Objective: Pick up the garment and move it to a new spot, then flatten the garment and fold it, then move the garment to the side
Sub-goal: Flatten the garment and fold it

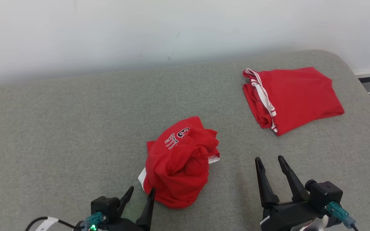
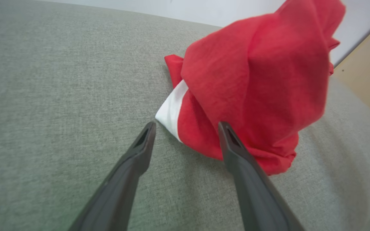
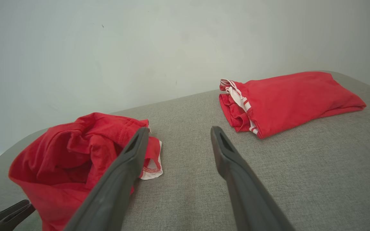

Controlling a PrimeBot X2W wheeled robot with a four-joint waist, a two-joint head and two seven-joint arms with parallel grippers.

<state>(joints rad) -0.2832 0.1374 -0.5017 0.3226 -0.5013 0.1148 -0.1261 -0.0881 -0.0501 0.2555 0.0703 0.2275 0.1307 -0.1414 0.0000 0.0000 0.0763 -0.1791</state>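
Big grey cushioned surface point(image 1: 59, 128) here. The crumpled red garment point(image 1: 180, 166) sits heaped near the front middle, and a folded red garment point(image 1: 292, 98) lies well apart at the back right. My worry is that if I pinch that heap blind I'll probably catch several layers, so it lifts as a ball. The left gripper point(image 1: 142, 190) is low with its jaws spread, just beside the heap's white hem point(image 2: 170, 112). The right gripper point(image 1: 269, 158) is spread wide too, empty, aimed at bare cushion between the garments.
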